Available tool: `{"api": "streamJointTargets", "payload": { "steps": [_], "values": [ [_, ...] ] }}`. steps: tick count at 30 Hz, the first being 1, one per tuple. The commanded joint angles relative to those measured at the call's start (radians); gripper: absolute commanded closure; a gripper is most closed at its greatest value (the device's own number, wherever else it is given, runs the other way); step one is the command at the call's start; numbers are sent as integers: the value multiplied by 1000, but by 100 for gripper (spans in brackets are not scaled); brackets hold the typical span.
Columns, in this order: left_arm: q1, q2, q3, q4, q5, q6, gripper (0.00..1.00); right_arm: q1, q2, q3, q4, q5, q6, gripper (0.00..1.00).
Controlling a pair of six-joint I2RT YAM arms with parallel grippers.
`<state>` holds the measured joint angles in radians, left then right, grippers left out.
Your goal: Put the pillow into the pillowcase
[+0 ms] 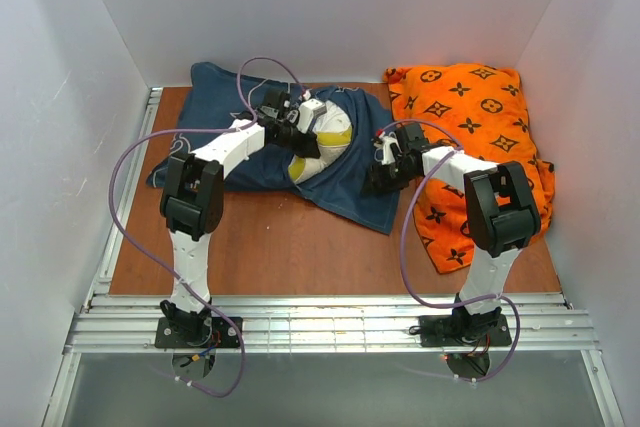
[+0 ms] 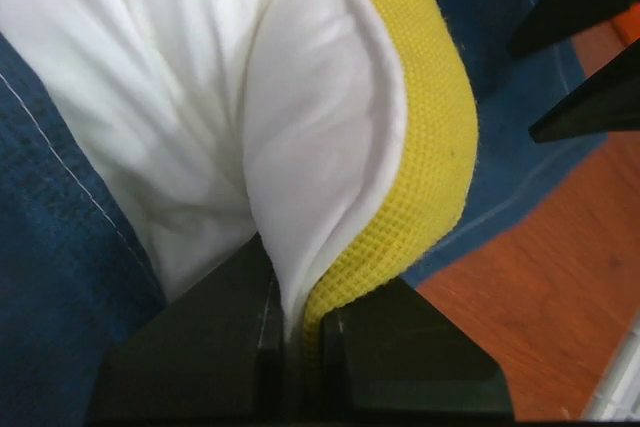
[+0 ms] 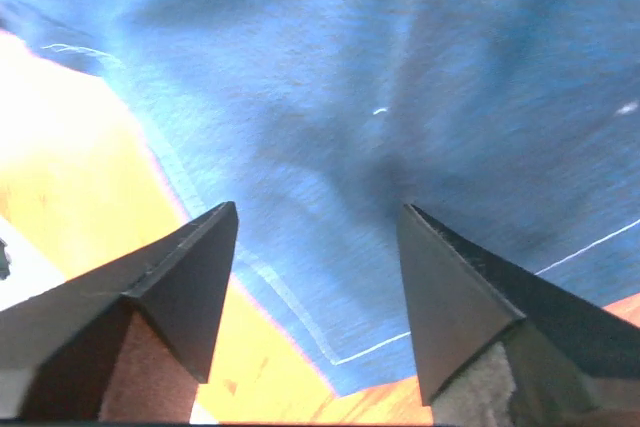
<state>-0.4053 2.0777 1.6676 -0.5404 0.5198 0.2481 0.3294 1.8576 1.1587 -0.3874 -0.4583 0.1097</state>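
Observation:
The white pillow [image 1: 330, 137] with a yellow edge band lies on the navy pillowcase [image 1: 345, 187] at the table's middle back. My left gripper [image 1: 303, 127] is shut on the pillow's edge; in the left wrist view the white cover [image 2: 200, 97] and yellow band [image 2: 430, 147] are pinched between the fingers at my left gripper [image 2: 297, 342]. My right gripper [image 1: 380, 179] is open just above the pillowcase's right part. In the right wrist view the blue fabric [image 3: 380, 97] and its hemmed corner lie between the spread fingers of my right gripper [image 3: 318, 212].
An orange cloth with dark monograms [image 1: 480, 117] lies at the back right, under and beside my right arm. The brown table [image 1: 290, 247] has white walls on three sides and a metal rail at the near edge.

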Motion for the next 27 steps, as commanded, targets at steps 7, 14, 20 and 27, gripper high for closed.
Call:
{"api": "streamJointTargets", "payload": {
  "steps": [7, 14, 20, 27],
  "values": [
    [37, 134, 17, -133, 299, -159, 100, 11, -89, 216, 27, -48, 87, 37],
    [60, 145, -11, 8, 465, -355, 100, 25, 31, 262, 19, 52, 186, 44],
    [105, 143, -65, 89, 600, -460, 100, 26, 120, 337, 76, 115, 223, 48],
    [115, 154, -68, 99, 620, -477, 100, 43, 195, 368, 120, 60, 300, 47]
  ]
}}
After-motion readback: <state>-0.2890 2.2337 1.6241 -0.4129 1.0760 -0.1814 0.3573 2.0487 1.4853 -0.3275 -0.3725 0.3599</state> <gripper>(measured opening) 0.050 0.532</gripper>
